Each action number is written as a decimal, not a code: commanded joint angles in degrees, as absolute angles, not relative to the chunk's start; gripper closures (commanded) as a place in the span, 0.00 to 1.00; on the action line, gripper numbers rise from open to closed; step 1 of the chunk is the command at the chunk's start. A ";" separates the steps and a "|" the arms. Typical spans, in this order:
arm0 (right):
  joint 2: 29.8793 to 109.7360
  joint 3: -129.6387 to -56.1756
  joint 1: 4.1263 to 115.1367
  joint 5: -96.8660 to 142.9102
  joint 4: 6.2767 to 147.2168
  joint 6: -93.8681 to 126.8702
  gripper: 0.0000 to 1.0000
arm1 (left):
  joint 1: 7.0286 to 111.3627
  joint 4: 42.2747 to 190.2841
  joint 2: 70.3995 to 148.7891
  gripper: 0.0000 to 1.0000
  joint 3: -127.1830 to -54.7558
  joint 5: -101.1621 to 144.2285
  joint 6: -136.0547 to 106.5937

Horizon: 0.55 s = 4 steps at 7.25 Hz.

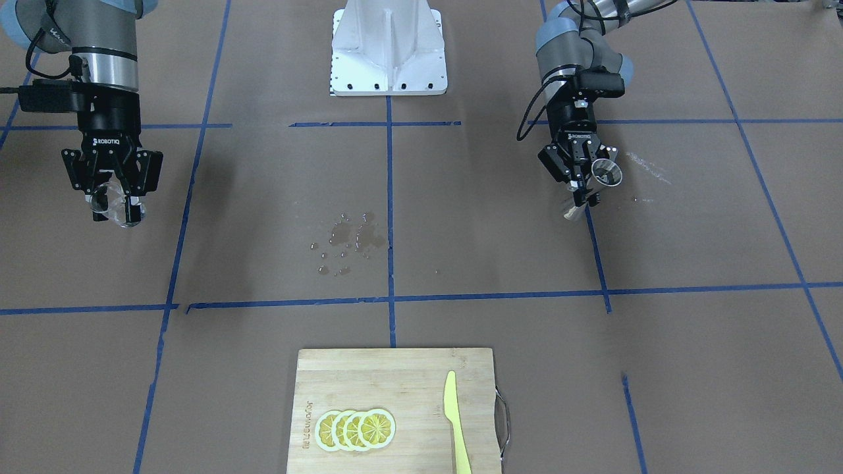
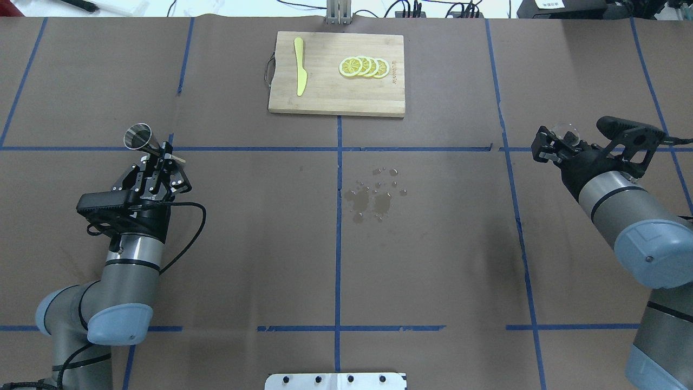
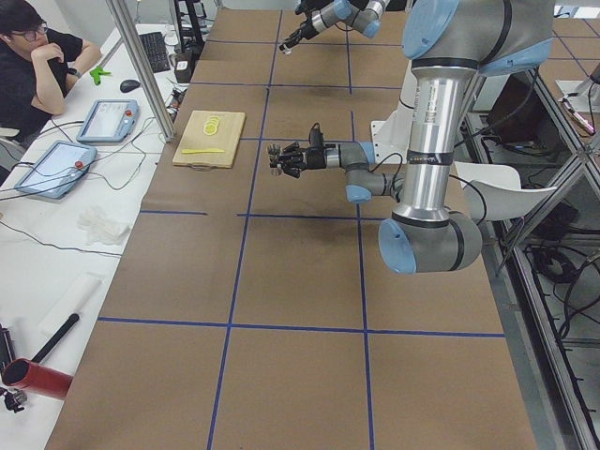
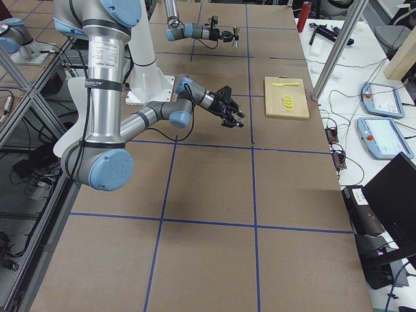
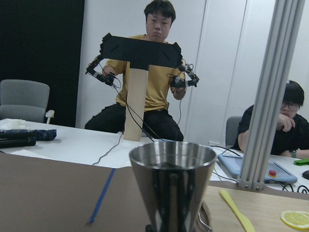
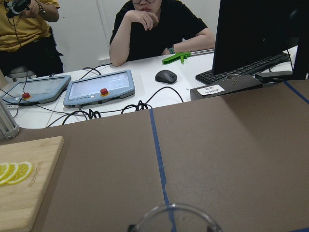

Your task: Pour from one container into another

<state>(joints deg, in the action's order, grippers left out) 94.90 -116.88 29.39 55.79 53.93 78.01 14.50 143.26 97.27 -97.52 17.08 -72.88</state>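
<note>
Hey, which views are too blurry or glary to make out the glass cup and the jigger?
Right wrist view: the glass cup is only a soft, out-of-focus rim at the bottom edge. Front-facing view: it shows as faint glints in the right hand. Left wrist view: the jigger is sharp, with bright reflections.

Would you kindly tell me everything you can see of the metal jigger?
The metal jigger is shiny grey steel by its look: a cone flaring to a round open rim above a narrow waist. It sits upright, mouth up, off the table, with the left gripper shut on its lower part, which is mostly hidden.
</note>
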 commanded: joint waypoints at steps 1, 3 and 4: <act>94.49 -114.54 29.27 55.72 53.70 78.05 1.00 | 14.50 143.26 95.01 1.00 -94.76 14.16 -74.00; 95.09 -111.64 28.57 53.45 49.87 78.92 1.00 | 14.41 143.35 92.99 1.00 -94.31 13.97 -74.00; 95.71 -109.53 26.91 51.09 45.92 79.01 1.00 | 14.41 143.35 92.99 1.00 -94.31 13.97 -74.00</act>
